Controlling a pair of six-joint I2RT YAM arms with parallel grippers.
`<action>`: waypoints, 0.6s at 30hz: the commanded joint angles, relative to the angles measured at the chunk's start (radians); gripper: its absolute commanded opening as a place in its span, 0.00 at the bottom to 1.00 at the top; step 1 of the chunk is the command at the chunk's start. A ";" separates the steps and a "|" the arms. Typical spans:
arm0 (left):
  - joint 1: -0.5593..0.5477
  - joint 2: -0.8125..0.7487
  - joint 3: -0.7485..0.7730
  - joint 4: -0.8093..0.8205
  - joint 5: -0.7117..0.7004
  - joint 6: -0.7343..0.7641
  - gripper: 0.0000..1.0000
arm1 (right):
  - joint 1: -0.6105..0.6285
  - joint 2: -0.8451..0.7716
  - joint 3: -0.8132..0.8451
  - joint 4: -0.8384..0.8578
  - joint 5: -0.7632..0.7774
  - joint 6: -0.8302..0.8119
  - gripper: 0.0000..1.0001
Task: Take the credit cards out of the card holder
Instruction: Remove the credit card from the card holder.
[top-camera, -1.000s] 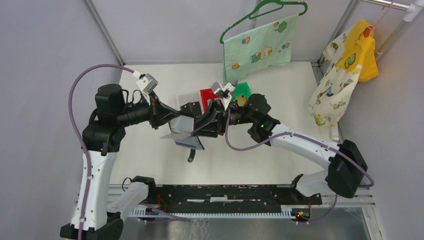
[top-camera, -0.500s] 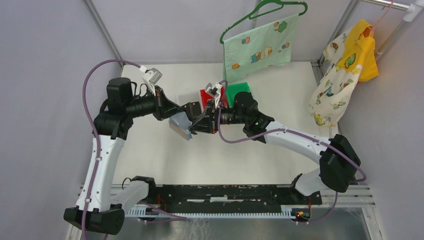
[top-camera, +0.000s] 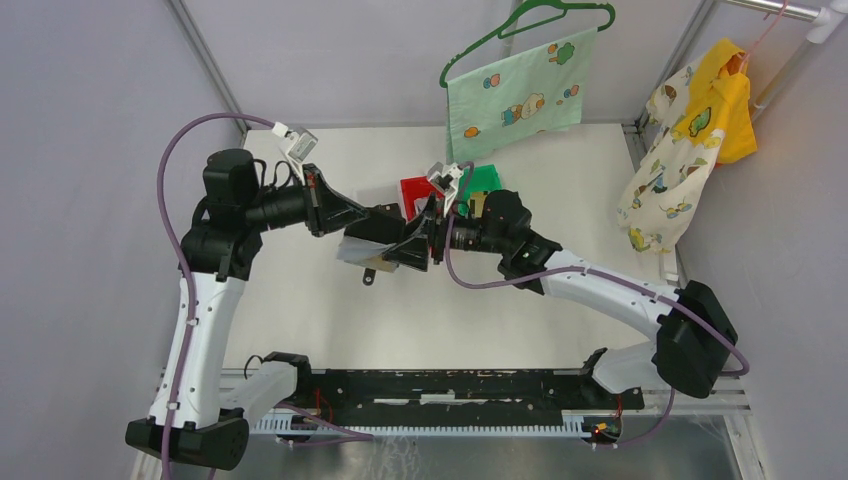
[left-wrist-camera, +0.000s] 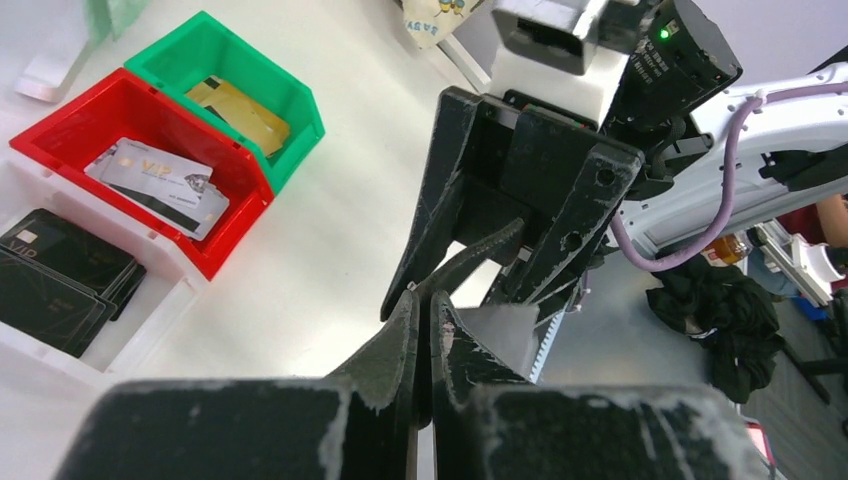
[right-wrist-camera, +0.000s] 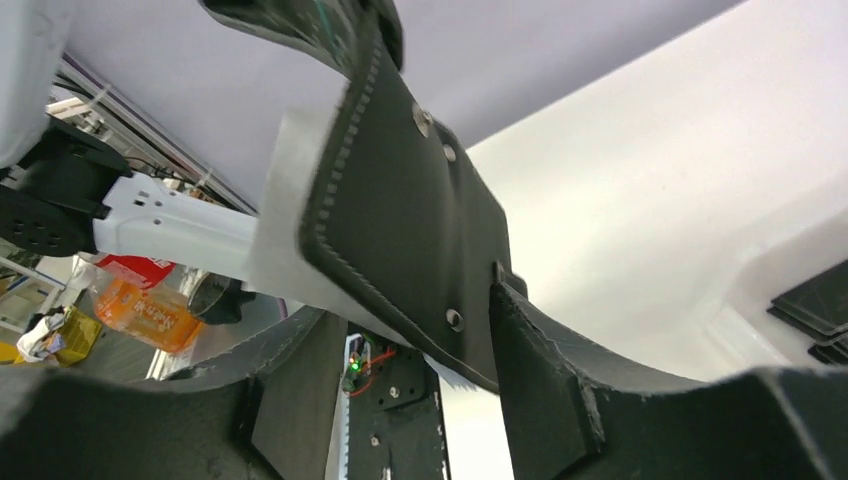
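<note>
card holder (right-wrist-camera: 410, 230): black leather-look flap, stitched edge, small metal rivets, with a pale grey layer behind it. Lining or card, can't tell. It's up in the air over the white table (top-camera: 480, 320), mid-scene, just in front of the bins, snap tab (top-camera: 369, 276) dangling below. left gripper (left-wrist-camera: 424, 300) is pinched tight on one edge, arm reaching in from the left with the forearm roughly level. right gripper (top-camera: 410, 248) faces it from the other side, jaws spread. The holder's opposite edge sits in the gap, close to one finger, not pinched. Behind: whitish cards (left-wrist-camera: 160, 180) lie flat in the red bin (left-wrist-camera: 215, 235), gold cards (left-wrist-camera: 240, 112) in the green bin (left-wrist-camera: 295, 105). Both bins are hard glossy plastic.
</note>
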 joint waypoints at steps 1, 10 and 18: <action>-0.004 -0.013 0.042 0.053 0.072 -0.065 0.02 | -0.003 -0.046 -0.006 0.172 -0.002 0.026 0.56; -0.003 -0.026 0.004 0.051 0.138 -0.084 0.02 | -0.001 -0.049 -0.033 0.342 -0.015 0.154 0.14; -0.003 -0.028 0.055 -0.006 0.154 0.038 0.85 | -0.040 -0.092 -0.045 0.330 0.003 0.245 0.00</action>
